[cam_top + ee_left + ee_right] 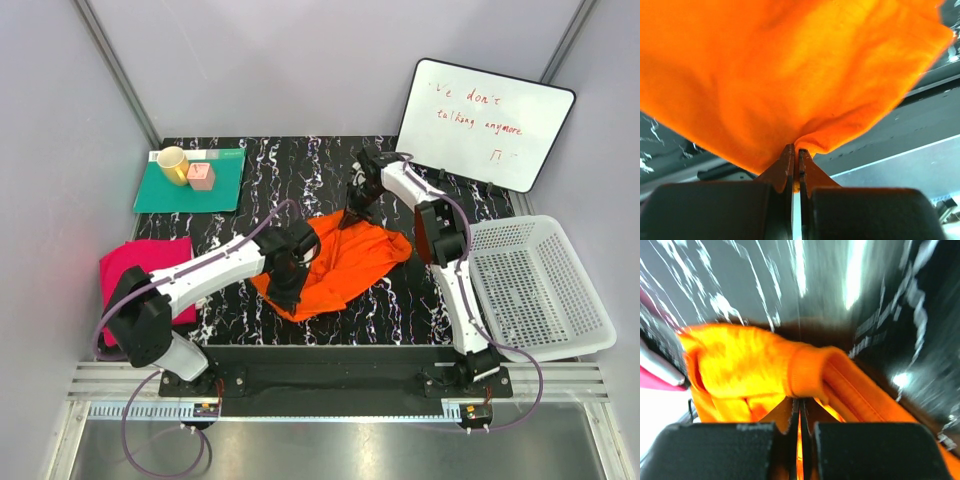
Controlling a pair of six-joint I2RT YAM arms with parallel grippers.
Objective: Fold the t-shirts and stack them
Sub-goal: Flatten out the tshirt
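The orange t-shirt (pixel 345 262) lies bunched in the middle of the black marbled table. My left gripper (pixel 283 292) is shut on its near left edge; in the left wrist view (pixel 796 156) the cloth (pixel 790 65) hangs above the closed jaws. My right gripper (pixel 354 214) is shut on the shirt's far edge; in the right wrist view (pixel 800 404) a ribbed hem (pixel 810 372) sits pinched at the closed jaws. The magenta-pink t-shirt (pixel 135 262) lies folded at the table's left edge, partly under my left arm.
A teal mat (pixel 190 185) at the back left carries a yellow mug (pixel 173 164) and a pink block (pixel 201 176). A white perforated basket (pixel 540 285) stands at the right. A whiteboard (pixel 485 122) leans at the back right.
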